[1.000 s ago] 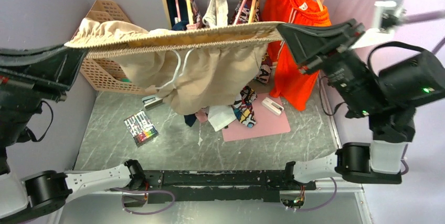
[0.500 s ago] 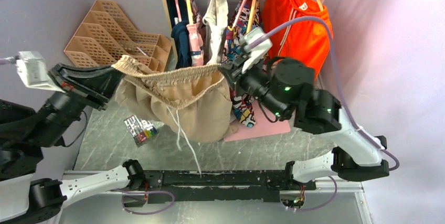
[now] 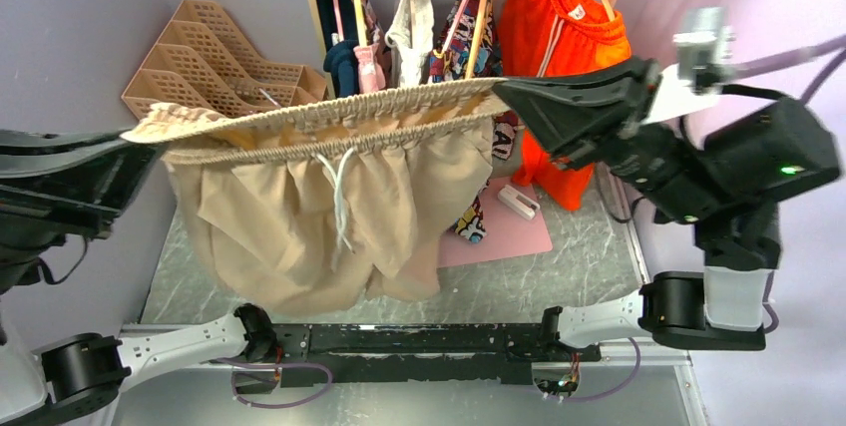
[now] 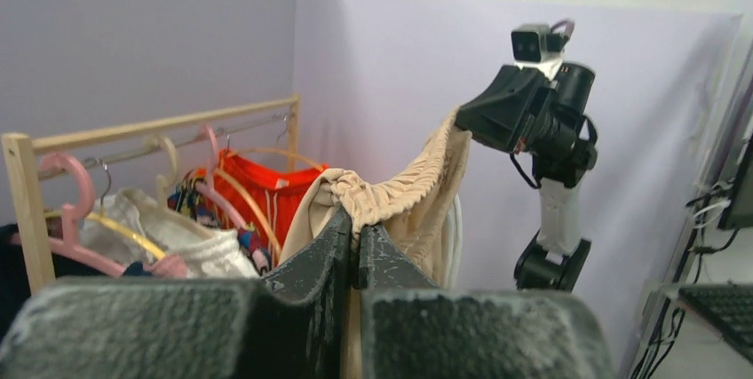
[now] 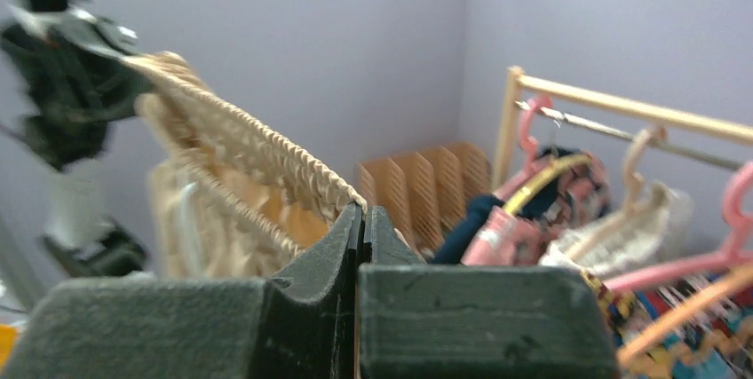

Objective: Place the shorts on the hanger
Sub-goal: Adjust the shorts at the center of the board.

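Across the middle of the top view hangs one pair of shorts (image 3: 329, 197), beige and lifted clear of the counter (image 3: 589, 266) between my two arms. My left jaws, at the left edge of the frame, are clenched on one end of the gathered waistband (image 3: 329, 112). My right jaws, right of centre, are clenched on the other end, and the band runs taut between them. The legs hang toward the bottom of the frame, with one white drawstring (image 3: 340, 197) dangling down the front.

Behind the shorts, at the top of the frame, stands one clothes rack (image 3: 311, 7). I count at least four garments on it: a dark navy one (image 3: 344, 57), a cream-white one (image 3: 411, 22), a patterned one (image 3: 461, 32) and bright orange shorts (image 3: 559, 37). They hang on pink and tan hangers. I cannot tell which tan one has the wavy bar.

At the upper left sits one tan lattice organizer (image 3: 219, 57); I cannot make out what is in it. One pink mat (image 3: 519, 236) lies on the counter right of the shorts, with one small white object (image 3: 517, 202) on it.
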Controlling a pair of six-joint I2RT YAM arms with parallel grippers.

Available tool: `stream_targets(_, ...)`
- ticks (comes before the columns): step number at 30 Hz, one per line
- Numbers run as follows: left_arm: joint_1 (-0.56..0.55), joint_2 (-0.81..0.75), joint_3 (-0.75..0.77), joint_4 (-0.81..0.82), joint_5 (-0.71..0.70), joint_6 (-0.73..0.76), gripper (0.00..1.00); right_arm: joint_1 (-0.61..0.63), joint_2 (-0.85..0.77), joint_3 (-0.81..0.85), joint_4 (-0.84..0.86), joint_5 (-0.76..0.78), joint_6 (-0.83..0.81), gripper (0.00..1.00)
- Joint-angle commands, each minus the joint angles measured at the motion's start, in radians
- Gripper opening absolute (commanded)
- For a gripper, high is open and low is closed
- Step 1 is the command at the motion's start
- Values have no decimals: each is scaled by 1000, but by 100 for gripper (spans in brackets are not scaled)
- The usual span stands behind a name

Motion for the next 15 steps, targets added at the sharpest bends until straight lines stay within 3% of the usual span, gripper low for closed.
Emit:
stream_targets(1,-3,-51,-95,74,-37,57,7,-8,16,-126,20,264,-91,0)
stream_targets(6,-17,-34,-235,-11,-230,93,7,-7,46,-317,52,534,-137,0)
stream_targets(11,-38,-19,-391,-25,-388,77,7,-9,55,-441,68,622,-86,0)
stream_targets(15,-39,15,-412,-7,-445,70,7,-10,68,-432,75,685,-77,0)
